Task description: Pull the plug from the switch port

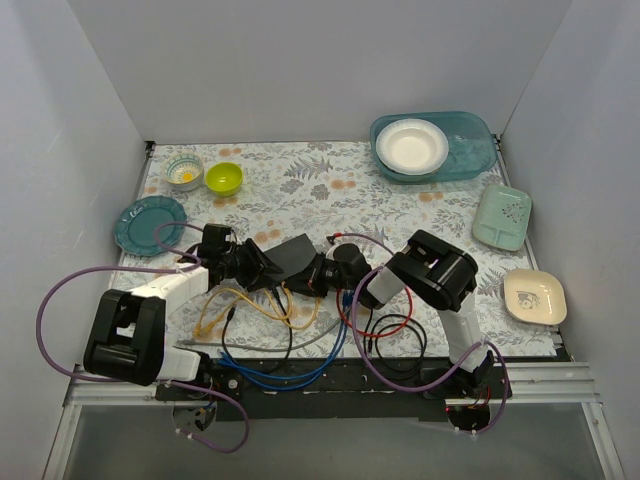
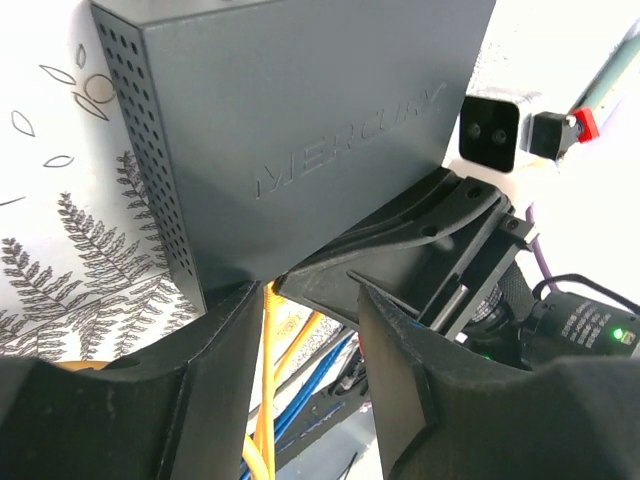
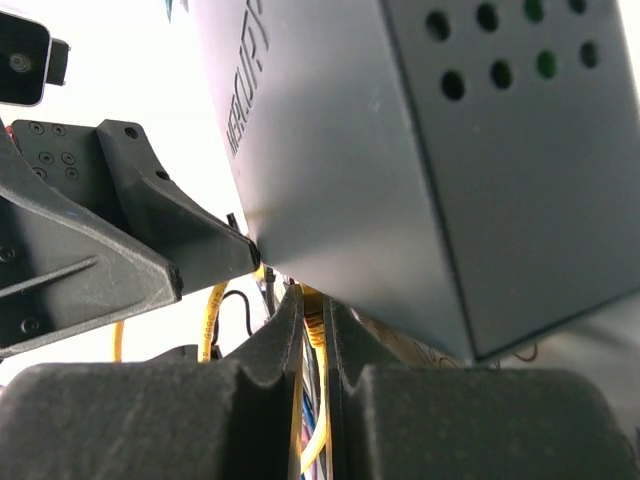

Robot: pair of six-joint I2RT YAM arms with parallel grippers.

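Note:
The black switch [image 1: 292,252] lies tilted at the middle of the table between both grippers; it fills the left wrist view [image 2: 300,120] and the right wrist view [image 3: 400,150]. My right gripper [image 1: 315,272] [image 3: 313,310] is shut on the yellow plug [image 3: 316,325] right at the switch's lower edge; the port itself is hidden. My left gripper [image 1: 258,268] [image 2: 305,300] is at the switch's left end, jaws apart just under its edge. The yellow cable [image 2: 268,380] runs between them, close to the left finger [image 2: 200,380]. It loops toward the front [image 1: 250,305].
Blue [image 1: 280,375], black [image 1: 395,330] and red [image 1: 360,325] cables tangle in front of the switch. A teal plate [image 1: 148,222], patterned bowl [image 1: 184,170] and green bowl [image 1: 223,178] are back left. A teal tub [image 1: 470,150] with a white bowl [image 1: 412,145], green tray [image 1: 502,215] and cream dish [image 1: 534,296] are right.

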